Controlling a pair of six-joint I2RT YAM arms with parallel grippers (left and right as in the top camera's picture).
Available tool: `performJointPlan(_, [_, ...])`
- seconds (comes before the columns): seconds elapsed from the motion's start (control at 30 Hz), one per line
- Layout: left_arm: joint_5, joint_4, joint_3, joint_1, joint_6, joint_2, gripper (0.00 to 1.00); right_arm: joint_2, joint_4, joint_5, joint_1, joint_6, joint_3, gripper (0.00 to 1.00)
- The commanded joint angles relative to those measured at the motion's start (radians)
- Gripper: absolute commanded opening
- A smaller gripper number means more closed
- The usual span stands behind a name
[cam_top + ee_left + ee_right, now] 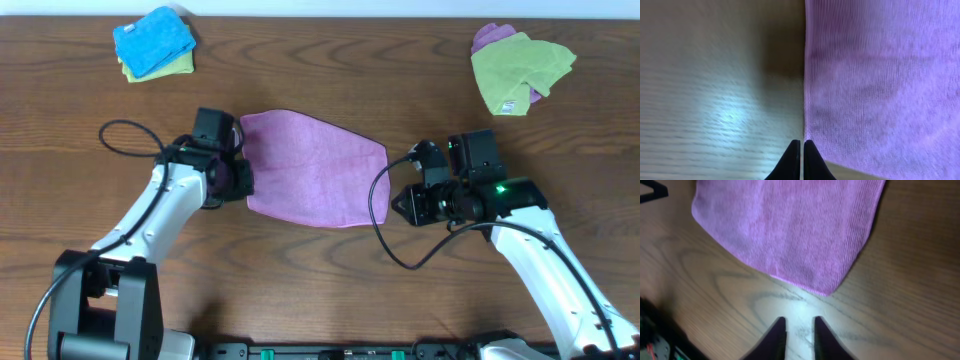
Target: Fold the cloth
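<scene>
Nearest, low in the right wrist view, the right claw (pixel 800 330) stands slightly spread over bare wooden bench (pixel 300 290), pinching nothing. The left claw (pixel 802 150) is pressed together at the left edge of the soft purple-magenta microfibre cloth (pixel 315 165), which lies flat at centre frame. The step looks like setting up a fold: next, each claw needs a firm pinch on an edge.

Farther back there are four more cloths. Upper left, one bright blue cloth (pixel 152 38) covers a lime-green one (pixel 185 66). Upper right, a second lime-green cloth (pixel 520 65) covers another purple one (pixel 490 38).
</scene>
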Motion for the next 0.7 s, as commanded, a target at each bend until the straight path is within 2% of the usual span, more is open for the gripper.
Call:
performJointPlan(0.0, [0.164,0.008,-0.024,0.045,-0.01,-0.031,0.06,-0.02,-0.01,0.0,-0.007,-0.034,0.012,0.29])
performJointPlan(0.03, [0.211,0.007,-0.032,0.058,0.009,-0.047,0.06,-0.021,-0.011,0.0,-0.007,-0.034,0.012,0.32])
performJointPlan(0.1, [0.291,0.005,-0.055,0.086,0.05,-0.094,0.06,-0.023,-0.011,-0.001,-0.007,-0.034,0.012,0.46])
performJointPlan(0.13, [0.297,0.003,-0.072,0.1,0.051,-0.122,0.06,-0.024,-0.011,-0.001,-0.007,-0.034,0.012,0.48])
performJointPlan(0.23, [0.33,0.013,-0.171,0.165,0.069,-0.243,0.06,-0.034,-0.011,0.0,-0.007,-0.034,0.017,0.51])
performJointPlan(0.37, [0.442,0.139,-0.335,0.241,0.062,-0.374,0.06,-0.05,-0.009,0.0,-0.007,-0.036,0.029,0.53])
performJointPlan(0.5, [0.476,0.326,-0.471,0.257,-0.031,-0.398,0.38,-0.055,-0.007,-0.002,-0.007,-0.04,0.039,0.55])
performJointPlan(0.53, [0.492,0.369,-0.489,0.257,-0.032,-0.394,0.44,-0.055,-0.007,-0.002,-0.007,-0.04,0.04,0.56])
performJointPlan(0.57, [0.505,0.406,-0.502,0.257,-0.035,-0.389,0.49,-0.055,-0.008,-0.011,-0.007,-0.04,0.04,0.55])
performJointPlan(0.67, [0.493,0.473,-0.513,0.257,-0.034,-0.364,0.52,-0.055,-0.008,-0.043,-0.007,-0.04,0.04,0.55])
